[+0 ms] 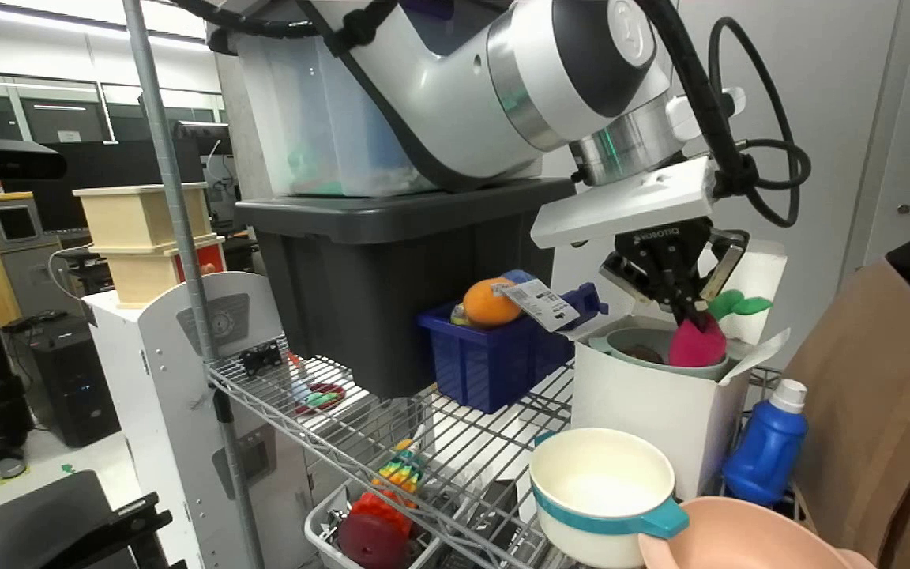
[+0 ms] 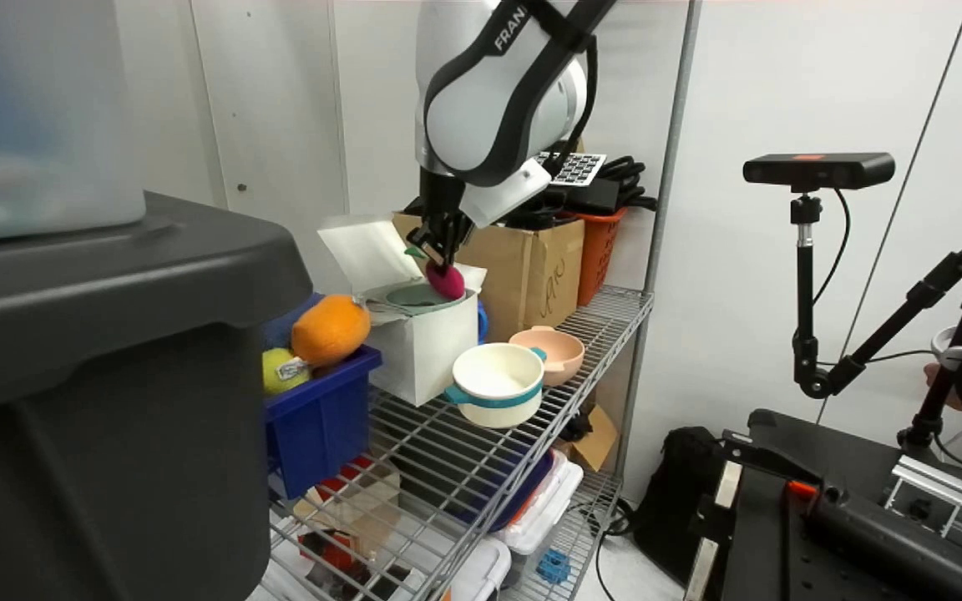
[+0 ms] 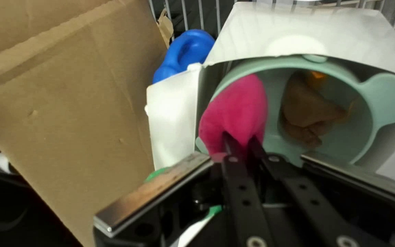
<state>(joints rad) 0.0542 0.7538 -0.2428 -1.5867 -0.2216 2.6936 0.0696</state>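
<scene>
1 Robotiq gripper (image 3: 241,140) pinching magenta plush vegetable (image 3: 237,108) at mouth of sage-green pot (image 3: 341,145). Pot sits inside open white carton (image 1: 637,407).

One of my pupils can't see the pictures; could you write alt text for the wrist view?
A gripper pinches a soft-looking pink object at the mouth of a pale green pot. The pot sits in an open white box and has something brown inside. Beside the box are a blue bottle and brown cardboard.
</scene>
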